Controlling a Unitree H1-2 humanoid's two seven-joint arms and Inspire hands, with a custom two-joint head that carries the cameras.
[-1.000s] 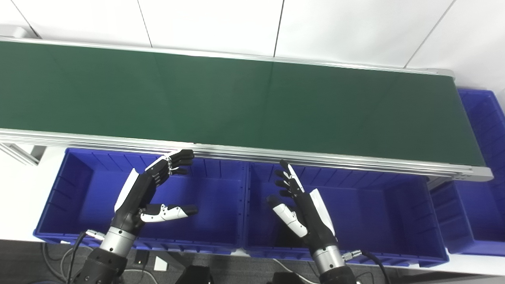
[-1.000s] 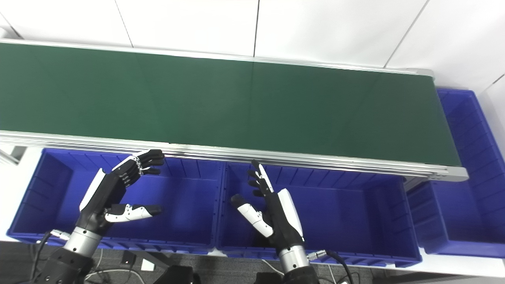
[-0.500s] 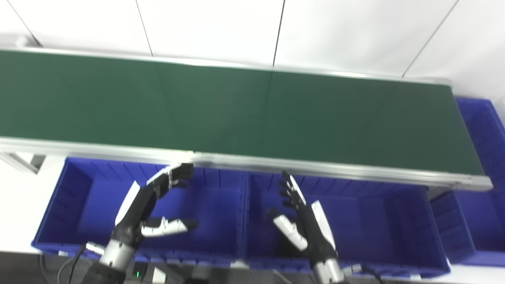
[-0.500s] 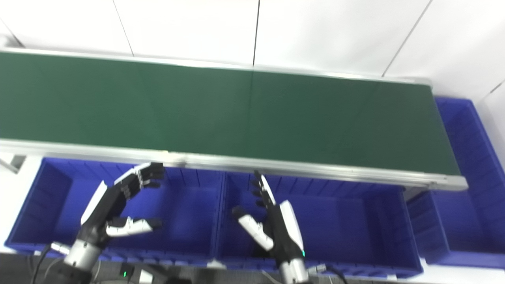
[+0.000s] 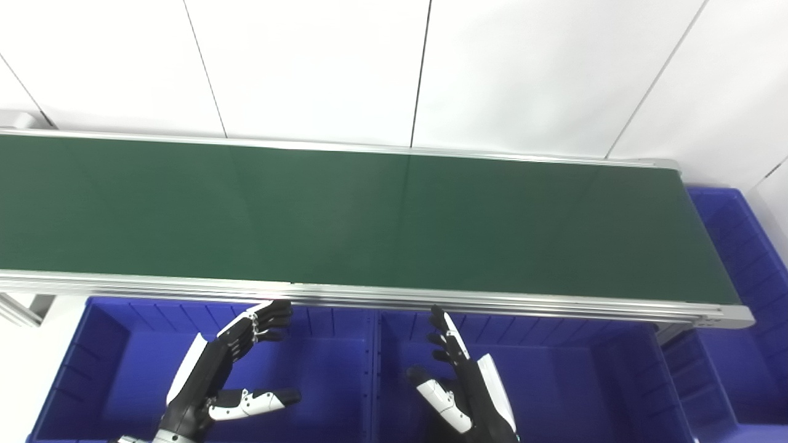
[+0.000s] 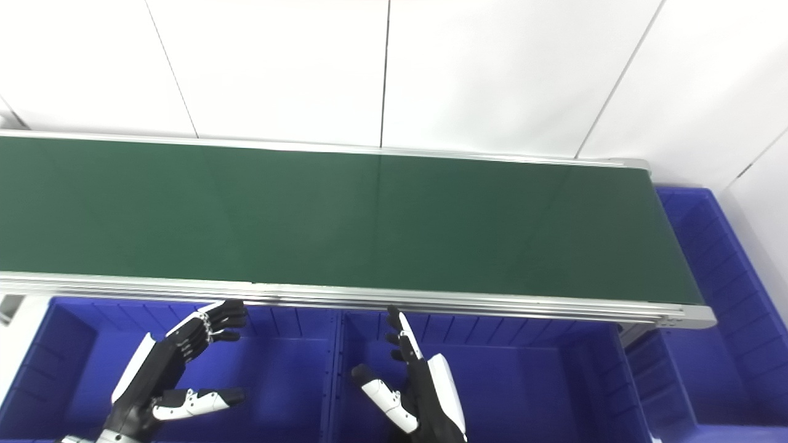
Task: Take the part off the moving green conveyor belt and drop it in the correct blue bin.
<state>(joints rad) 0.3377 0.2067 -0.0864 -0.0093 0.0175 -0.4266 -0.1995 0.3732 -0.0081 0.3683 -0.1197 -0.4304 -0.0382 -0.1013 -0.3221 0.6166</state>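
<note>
Hands wait empty: left hand (image 5: 215, 375) over the left blue bin (image 5: 80, 375), right hand (image 5: 465, 384) over the middle bin (image 5: 578, 381), fingers spread. Green conveyor belt (image 5: 369, 221) carries no visible part. Only the right eye view shows more of the far-right bin (image 6: 714, 246), seemingly empty.

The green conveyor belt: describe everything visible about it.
The green conveyor belt is a long, flat, dark green matte band in a silver metal frame, crossing the picture from the left edge to its right end. Nothing lies on it and neither hand touches it. Blue bins sit below its near rail, another past its right end.
</note>
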